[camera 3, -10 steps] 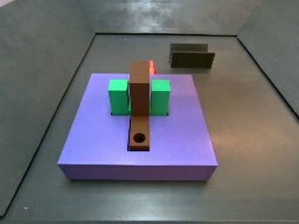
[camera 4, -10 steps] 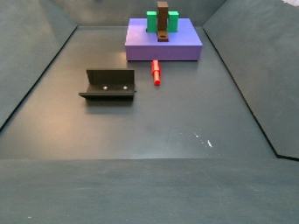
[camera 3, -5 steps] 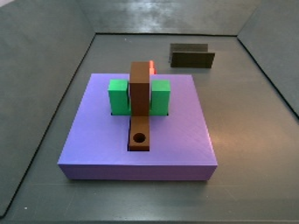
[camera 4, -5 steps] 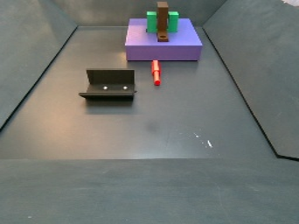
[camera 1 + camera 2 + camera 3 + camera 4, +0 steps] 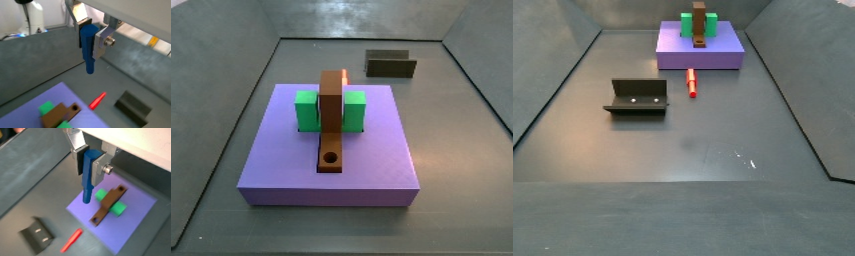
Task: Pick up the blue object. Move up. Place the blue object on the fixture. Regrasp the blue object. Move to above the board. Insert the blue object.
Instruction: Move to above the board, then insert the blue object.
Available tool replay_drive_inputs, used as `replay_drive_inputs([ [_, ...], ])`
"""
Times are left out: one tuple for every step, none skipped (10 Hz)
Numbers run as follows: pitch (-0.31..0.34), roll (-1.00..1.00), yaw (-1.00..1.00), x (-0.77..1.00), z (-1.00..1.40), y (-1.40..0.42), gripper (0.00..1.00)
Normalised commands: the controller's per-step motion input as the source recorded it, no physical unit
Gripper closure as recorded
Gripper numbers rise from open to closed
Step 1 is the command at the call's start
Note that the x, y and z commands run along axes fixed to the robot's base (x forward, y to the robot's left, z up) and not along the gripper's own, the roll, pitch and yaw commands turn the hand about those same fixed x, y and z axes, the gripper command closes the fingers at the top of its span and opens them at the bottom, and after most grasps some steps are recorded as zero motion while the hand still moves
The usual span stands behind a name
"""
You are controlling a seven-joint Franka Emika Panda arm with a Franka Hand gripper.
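In both wrist views my gripper [image 5: 90, 37] [image 5: 90, 160] is shut on the blue object [image 5: 88, 50] [image 5: 87, 178], a long peg hanging down from between the fingers, high above the floor. Below it lies the purple board [image 5: 137, 213] [image 5: 77, 92], carrying a brown bar [image 5: 108, 205] with a hole between two green blocks [image 5: 100, 194]. The fixture [image 5: 37, 234] [image 5: 135, 110] stands on the floor apart from the board. In both side views the board [image 5: 372, 150] [image 5: 720, 55] and fixture [image 5: 390, 65] [image 5: 637, 97] show, but the gripper and blue object are out of view.
A red peg [image 5: 692, 83] [image 5: 72, 240] [image 5: 98, 100] lies on the grey floor between the board and the fixture. Sloping grey walls enclose the floor on all sides.
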Motion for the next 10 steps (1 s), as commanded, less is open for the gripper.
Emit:
replay_drive_inputs([
  [0.042,-1.00,-0.06,-0.12,0.01,-0.08,1.00],
  [0.015,-0.69,-0.03,-0.07,0.00,-0.01,1.00],
  [-0.007,-0.41,-0.01,-0.06,0.00,0.00,1.00],
  [-0.012,-0.27,-0.01,-0.04,0.00,0.00,1.00],
  [-0.017,-0.21,-0.01,-0.03,0.00,0.00,1.00],
  [-0.010,-0.03,0.00,0.00,-0.09,0.00,1.00],
  [0.000,-0.03,0.00,0.00,0.00,0.00,1.00],
  [0.000,-0.04,0.00,0.00,-0.06,-0.03,1.00],
  [-0.006,-0.04,-0.01,0.01,-0.16,-0.13,1.00],
  [-0.137,-0.40,-0.33,0.07,-0.22,-0.23,1.00],
])
